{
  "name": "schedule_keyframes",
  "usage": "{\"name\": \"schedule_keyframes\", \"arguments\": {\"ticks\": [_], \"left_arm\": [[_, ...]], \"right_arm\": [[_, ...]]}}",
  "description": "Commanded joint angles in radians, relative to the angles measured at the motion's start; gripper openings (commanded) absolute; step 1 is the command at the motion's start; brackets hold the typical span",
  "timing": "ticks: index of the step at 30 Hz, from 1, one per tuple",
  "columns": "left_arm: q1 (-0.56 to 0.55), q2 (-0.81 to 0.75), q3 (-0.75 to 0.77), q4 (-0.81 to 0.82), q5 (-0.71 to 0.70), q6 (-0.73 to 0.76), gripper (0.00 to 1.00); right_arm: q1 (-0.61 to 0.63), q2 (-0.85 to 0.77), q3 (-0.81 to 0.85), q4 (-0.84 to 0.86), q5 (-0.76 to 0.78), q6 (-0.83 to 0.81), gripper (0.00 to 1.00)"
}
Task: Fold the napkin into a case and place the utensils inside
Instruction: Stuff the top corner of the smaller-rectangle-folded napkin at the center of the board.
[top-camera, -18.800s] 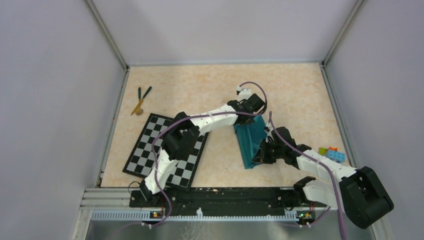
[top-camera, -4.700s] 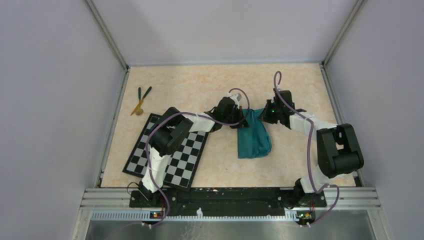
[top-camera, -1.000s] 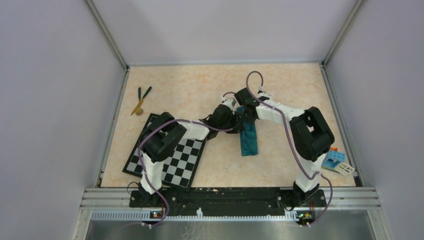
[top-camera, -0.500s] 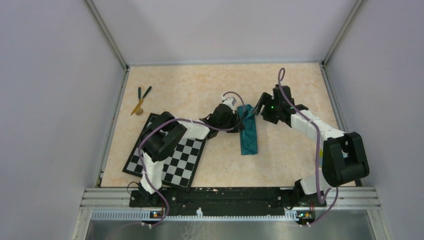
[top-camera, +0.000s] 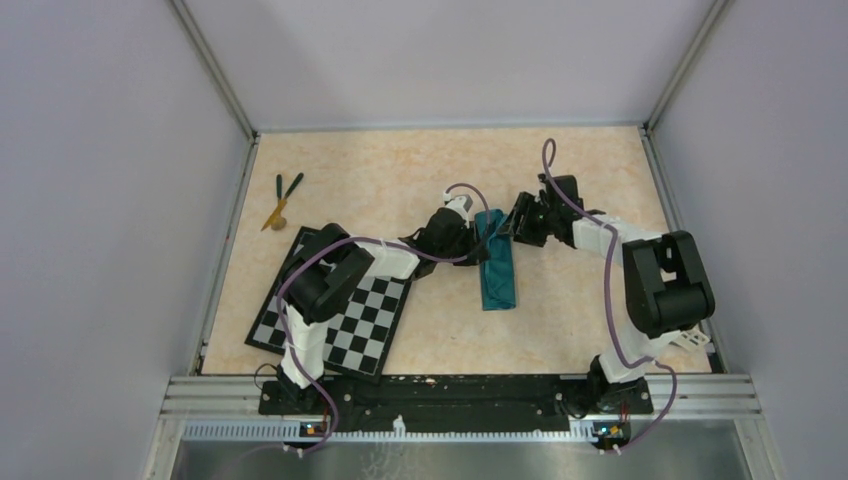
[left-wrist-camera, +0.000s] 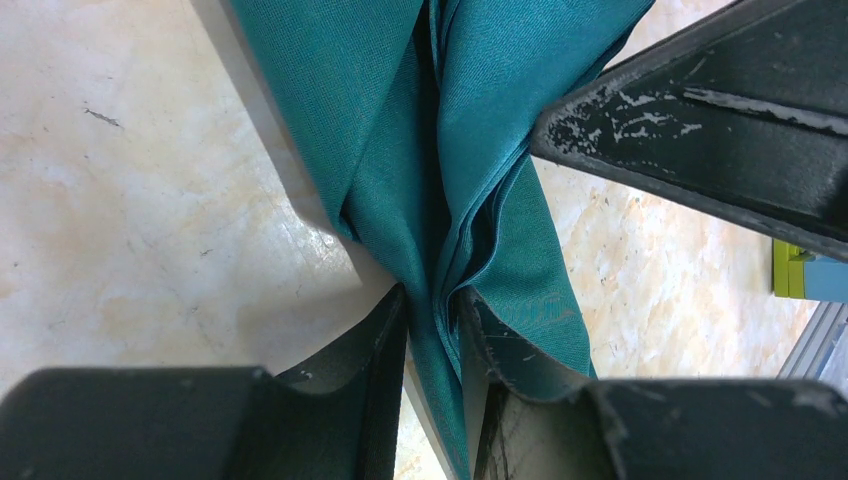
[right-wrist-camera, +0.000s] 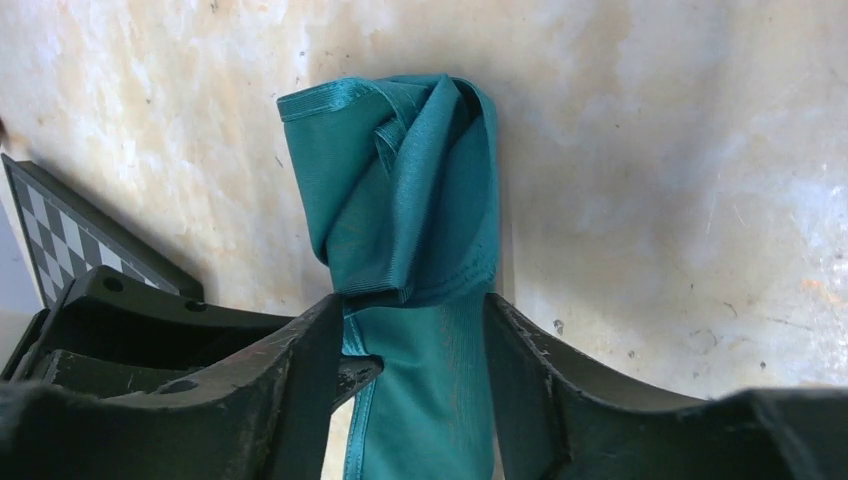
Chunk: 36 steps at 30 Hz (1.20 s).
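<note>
- Right arm has swung its elbow out to the right over the last second. The right gripper (right-wrist-camera: 410, 315) has gone from clamped to spread wide.
- napkin (top-camera: 497, 272) has narrowed since a few seconds back, from a rumpled wide fold to a slim oblong. It lies flat on the table to the right of the checkerboard (top-camera: 345, 320), well apart from it.
- left gripper (left-wrist-camera: 432, 305) reaches out from over the checkerboard's far right corner. Its fingers (left-wrist-camera: 385, 335) are nearly together, pinching several cloth layers at the napkin's far end. My read: it's pinning the fold so it doesn't spring open.
- Right gripper straddles that same far end from the side away from the checkerboard, a finger on each side of the bunched cloth. It isn't squeezing; I can't tell if the pads touch. Likely it has just let go, or it's lining up to press the fold.
- utensils (top-camera: 281, 199) lie untouched beyond the checkerboard's far left corner, well apart from the napkin.
- Case looks roughly formed; loading hasn't started. Risk: the far end is twisted, so the pouch mouth may not open cleanly.
</note>
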Motion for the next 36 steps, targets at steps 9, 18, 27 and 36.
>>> {"name": "schedule_keyframes", "arguments": {"ticks": [9,18,27,36], "left_arm": [[-0.005,0.017,-0.027,-0.177,-0.031,0.039,0.32],[-0.007,0.003,-0.028,-0.184,-0.034,0.044,0.32],[-0.013,-0.007,-0.024,-0.194,-0.044,0.051,0.32],[0.016,-0.142,-0.089,-0.145,0.054,0.061,0.60]], "right_arm": [[-0.002,0.018,0.088,0.098,-0.010,-0.014,0.36],[0.014,0.058,0.108,0.105,0.006,-0.017,0.23],[0.039,0.073,0.139,0.078,0.050,-0.036,0.29],[0.050,0.102,0.159,0.081,0.023,-0.095,0.00]]}}
